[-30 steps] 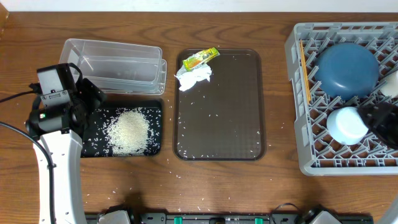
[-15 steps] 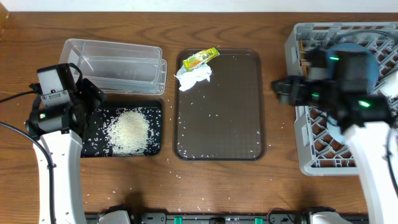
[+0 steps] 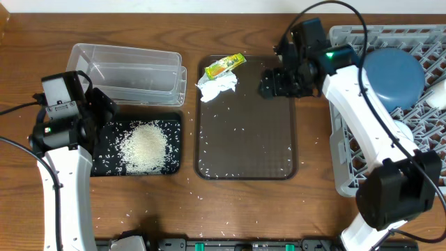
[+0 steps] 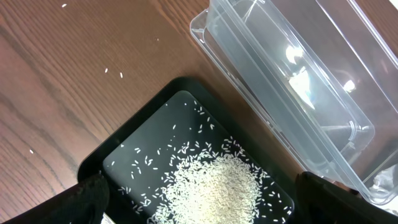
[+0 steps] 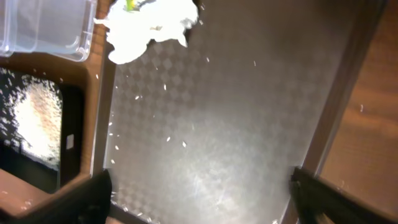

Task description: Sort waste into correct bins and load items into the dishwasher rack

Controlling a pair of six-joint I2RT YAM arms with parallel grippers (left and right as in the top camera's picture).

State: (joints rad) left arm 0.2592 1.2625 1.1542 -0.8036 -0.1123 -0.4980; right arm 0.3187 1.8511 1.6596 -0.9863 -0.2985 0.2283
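Observation:
A crumpled white napkin [image 3: 218,87] and a yellow-green wrapper [image 3: 224,66] lie at the far left corner of the brown tray [image 3: 244,139], which has rice grains scattered over it. My right gripper [image 3: 275,82] hangs open and empty above that tray's far right part; from its wrist the napkin [image 5: 149,25] lies ahead to the left of the gripper [image 5: 202,196]. Wide open, my left gripper [image 4: 211,202] hovers over the rice pile [image 4: 211,186] in the black tray [image 3: 111,150]. The dark blue plate [image 3: 394,77] stands in the grey rack [image 3: 348,181].
Two stacked clear tubs [image 3: 125,73] sit behind the black tray. Stray rice grains [image 3: 202,197] dot the wood near the table's front edge. My right arm stretches from the front right, across the rack's left side.
The right arm has swung left from the rack to above the brown tray, and its jaws have opened wider. The left arm has not moved.

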